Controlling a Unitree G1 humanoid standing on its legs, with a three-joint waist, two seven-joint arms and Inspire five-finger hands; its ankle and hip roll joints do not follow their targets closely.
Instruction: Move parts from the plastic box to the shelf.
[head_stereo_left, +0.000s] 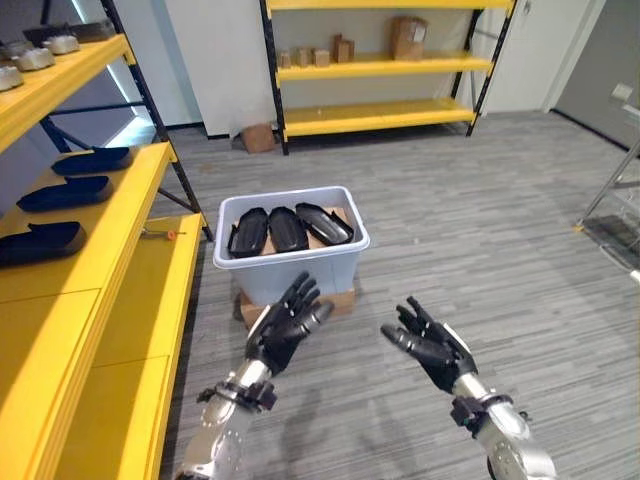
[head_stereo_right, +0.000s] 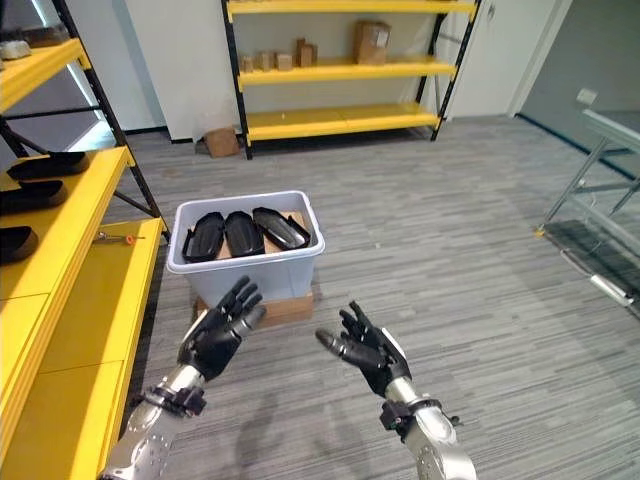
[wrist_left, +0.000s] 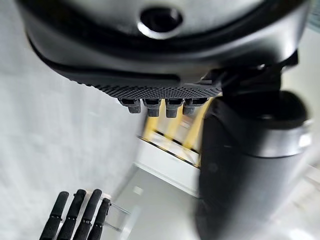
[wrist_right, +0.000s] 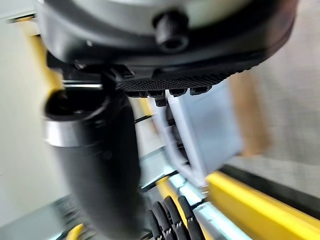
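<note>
Box: the plastic box (head_stereo_left: 290, 262) sits on the floor on a flat cardboard piece (head_stereo_left: 345, 300), beside the yellow shelf (head_stereo_left: 120, 260), so it is easy to reach.
Parts: three black parts (head_stereo_left: 288, 228) lie side by side in the box.
Shelf: more black parts (head_stereo_left: 62, 194) rest there.
Left hand (head_stereo_left: 285, 322): fingers spread, holding nothing, just in front of the box.
Right hand (head_stereo_left: 430, 344): fingers loose, empty, palm inward, ready to reach in.

Grey wood-grain plank floor (head_stereo_left: 450, 200) covers the room. Against the far white wall (head_stereo_left: 215, 60) stands a rack (head_stereo_left: 380, 65) with black uprights and yellow boards, cardboard boxes (head_stereo_left: 408, 35) on its middle board. At far right a grey wall (head_stereo_left: 600, 60) and, nearer, a metal frame (head_stereo_right: 600, 180).
</note>
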